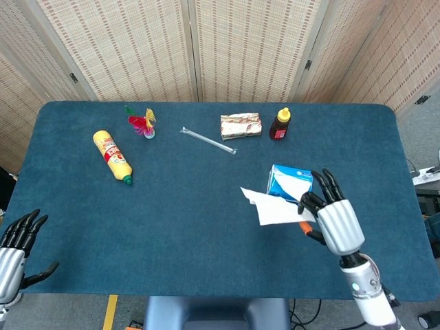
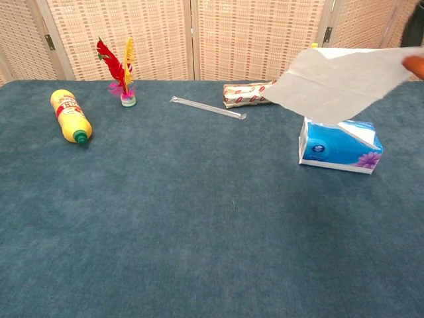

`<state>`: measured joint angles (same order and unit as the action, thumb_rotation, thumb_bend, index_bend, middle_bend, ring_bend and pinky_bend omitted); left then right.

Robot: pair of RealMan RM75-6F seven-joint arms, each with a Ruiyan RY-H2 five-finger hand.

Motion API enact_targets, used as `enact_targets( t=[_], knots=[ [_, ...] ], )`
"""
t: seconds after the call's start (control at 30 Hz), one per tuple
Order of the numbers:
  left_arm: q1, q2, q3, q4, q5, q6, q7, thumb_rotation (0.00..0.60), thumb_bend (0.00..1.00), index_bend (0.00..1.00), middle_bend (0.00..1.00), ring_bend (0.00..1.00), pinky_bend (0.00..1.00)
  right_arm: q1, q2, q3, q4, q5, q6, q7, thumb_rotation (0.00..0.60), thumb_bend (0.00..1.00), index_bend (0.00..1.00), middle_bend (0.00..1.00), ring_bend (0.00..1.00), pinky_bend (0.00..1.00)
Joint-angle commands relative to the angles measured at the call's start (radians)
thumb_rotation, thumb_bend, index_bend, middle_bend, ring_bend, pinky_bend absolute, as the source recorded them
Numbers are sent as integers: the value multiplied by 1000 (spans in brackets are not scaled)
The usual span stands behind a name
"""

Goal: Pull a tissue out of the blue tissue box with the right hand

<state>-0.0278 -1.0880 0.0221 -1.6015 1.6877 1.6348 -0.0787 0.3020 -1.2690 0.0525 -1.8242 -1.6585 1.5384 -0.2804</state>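
The blue tissue box (image 1: 289,181) (image 2: 339,145) lies on the table's right side, a fresh tissue peeking from its top. My right hand (image 1: 331,216) is raised above and in front of the box, pinching a white tissue (image 1: 273,206) (image 2: 338,81) that spreads out to the left in the air. In the chest view only a fingertip of that hand shows at the right edge. My left hand (image 1: 17,240) hangs off the table's front left corner, fingers apart and holding nothing.
A honey bottle (image 1: 280,124) and a wrapped roll (image 1: 240,126) stand behind the box. A wrapped straw (image 1: 207,140), a red and yellow shuttlecock (image 1: 141,122) and a yellow bottle (image 1: 113,157) lie further left on the blue tabletop (image 1: 192,220).
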Motion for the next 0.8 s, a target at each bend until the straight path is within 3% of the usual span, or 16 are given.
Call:
enact_targets(
  t=[0.03, 0.27, 0.33, 0.43, 0.5, 0.63, 0.8],
  knots=[
    [-1, -1, 1, 0, 1, -3, 4, 600, 248, 0, 0, 0, 137, -63, 8, -62, 74, -43, 46, 75, 600, 437, 643, 461, 73, 26],
    [-2, -4, 1, 1, 0, -7, 9, 600, 248, 0, 0, 0, 137, -92, -3, -82, 150, -39, 52, 131, 600, 421, 622, 401, 56, 25],
    [-3, -6, 2, 2, 0, -10, 13, 600, 247, 0, 0, 0, 137, -108, 1, -95, 180, -32, 48, 150, 600, 408, 505, 302, 20, 12],
    [-4, -8, 1, 4, -1, -12, 17, 600, 248, 0, 0, 0, 137, -116, 18, -104, 189, -28, 33, 162, 600, 333, 155, 87, 0, 0],
    [-4, -9, 2, 3, 0, -12, 19, 600, 249, 0, 0, 0, 137, -119, 31, -107, 179, -23, 21, 154, 600, 240, 20, 12, 0, 0],
    [-5, -10, 3, 4, 1, -14, 22, 600, 248, 0, 0, 0, 137, -129, 48, -102, 160, -24, 23, 135, 600, 123, 0, 0, 0, 0],
    [-5, -10, 3, 4, 4, -13, 22, 600, 248, 0, 0, 0, 137, -137, 60, -100, 147, -25, 16, 128, 600, 114, 0, 0, 0, 0]
  ],
)
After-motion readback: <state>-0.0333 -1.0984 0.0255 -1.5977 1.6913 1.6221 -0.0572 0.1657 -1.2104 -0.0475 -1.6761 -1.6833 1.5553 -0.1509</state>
